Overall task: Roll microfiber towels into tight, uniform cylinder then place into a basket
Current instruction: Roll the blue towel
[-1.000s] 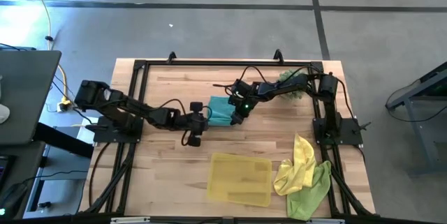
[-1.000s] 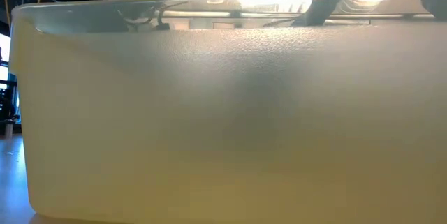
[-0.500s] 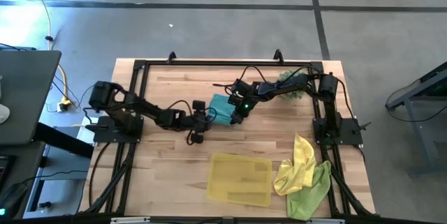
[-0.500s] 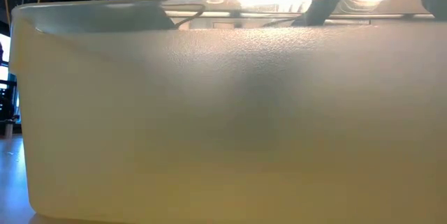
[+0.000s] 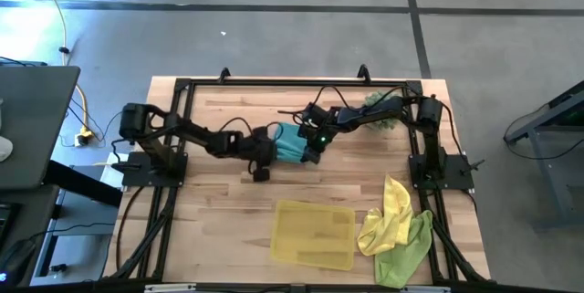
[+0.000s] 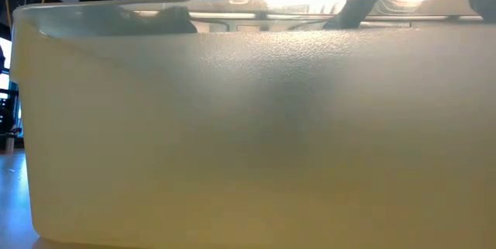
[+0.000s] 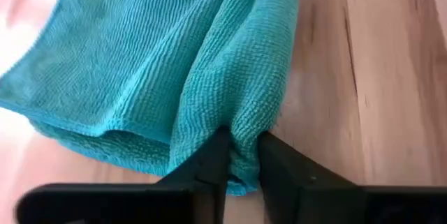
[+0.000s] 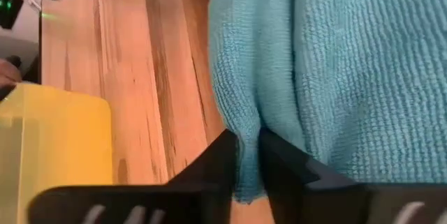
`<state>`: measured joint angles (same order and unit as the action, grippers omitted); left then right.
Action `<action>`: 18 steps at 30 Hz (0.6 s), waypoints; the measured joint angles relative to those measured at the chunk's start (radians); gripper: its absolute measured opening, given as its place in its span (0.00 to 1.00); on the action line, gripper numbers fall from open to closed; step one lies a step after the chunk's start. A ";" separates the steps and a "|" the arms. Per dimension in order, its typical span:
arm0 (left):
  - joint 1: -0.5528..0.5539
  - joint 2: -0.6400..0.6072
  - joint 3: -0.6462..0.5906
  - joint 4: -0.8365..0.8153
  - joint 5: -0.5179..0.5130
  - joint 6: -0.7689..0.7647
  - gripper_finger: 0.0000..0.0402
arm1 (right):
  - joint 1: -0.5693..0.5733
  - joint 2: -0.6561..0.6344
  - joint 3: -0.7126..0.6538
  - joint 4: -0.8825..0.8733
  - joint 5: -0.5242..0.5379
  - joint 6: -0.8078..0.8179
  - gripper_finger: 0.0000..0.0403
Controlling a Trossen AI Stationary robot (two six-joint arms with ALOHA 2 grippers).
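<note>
Teal towel (image 5: 289,142), a ribbed, looped microfibre cloth bunched into soft folds, lies mid-table on pale wood planks (image 5: 219,211). Left gripper (image 7: 239,155) pinches a fold at one edge; right gripper (image 8: 248,155) pinches a fold at the opposite edge. Basket (image 5: 315,234), a shallow, translucent yellow rectangular tray, sits nearer the front edge. Beside it lie crumpled yellow towel (image 5: 391,209) and lime towel (image 5: 408,249).

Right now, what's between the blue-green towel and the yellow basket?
Only bare wooden table. The high view shows nothing lying between the teal towel, pinched by both claws, and the basket.
</note>
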<state>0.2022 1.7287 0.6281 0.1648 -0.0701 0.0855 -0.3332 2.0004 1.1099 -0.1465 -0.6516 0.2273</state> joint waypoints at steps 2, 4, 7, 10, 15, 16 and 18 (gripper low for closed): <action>0.016 -0.001 0.002 -0.013 0.056 -0.061 0.08 | 0.000 -0.017 0.000 -0.006 0.005 -0.049 0.21; 0.031 -0.001 0.002 -0.019 0.123 -0.122 0.04 | 0.002 -0.047 0.000 -0.005 0.005 -0.120 0.26; 0.057 -0.001 0.001 -0.026 0.304 -0.213 0.01 | 0.018 -0.102 0.000 -0.015 0.026 -0.289 0.29; 0.098 0.003 -0.007 -0.053 0.524 -0.313 0.02 | 0.074 -0.144 0.000 -0.037 0.144 -0.493 0.30; 0.158 0.007 -0.008 -0.059 0.631 -0.417 0.01 | 0.216 -0.162 0.000 -0.043 0.401 -0.728 0.30; 0.167 0.007 -0.008 -0.056 0.631 -0.436 0.01 | 0.244 -0.162 0.000 -0.044 0.458 -0.747 0.30; 0.187 0.007 -0.008 -0.048 0.635 -0.483 0.01 | 0.293 -0.162 0.000 -0.041 0.573 -0.778 0.30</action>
<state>0.3887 1.7355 0.6201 0.1168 0.5652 -0.3974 -0.0404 1.8389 1.1099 -0.1871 -0.0785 -0.5506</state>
